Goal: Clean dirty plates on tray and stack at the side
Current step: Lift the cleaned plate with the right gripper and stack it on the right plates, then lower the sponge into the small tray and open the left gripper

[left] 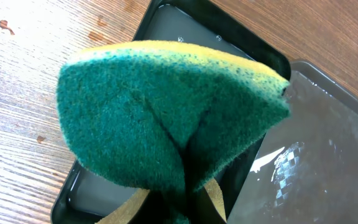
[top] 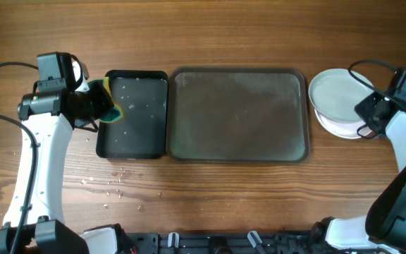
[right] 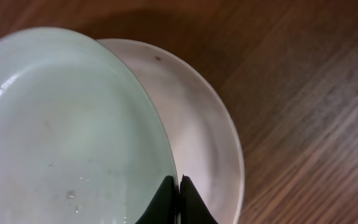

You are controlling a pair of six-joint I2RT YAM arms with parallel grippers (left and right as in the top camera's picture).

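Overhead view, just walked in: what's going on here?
The left gripper is shut on the green sponge, holding it over the left edge of the small black tray. The right gripper is shut on the rim of a white plate, which sits offset over another plate on the table, right of the large tray. The large tray holds no plates, so this looks like stacking at the side. How many plates lie underneath is unclear.
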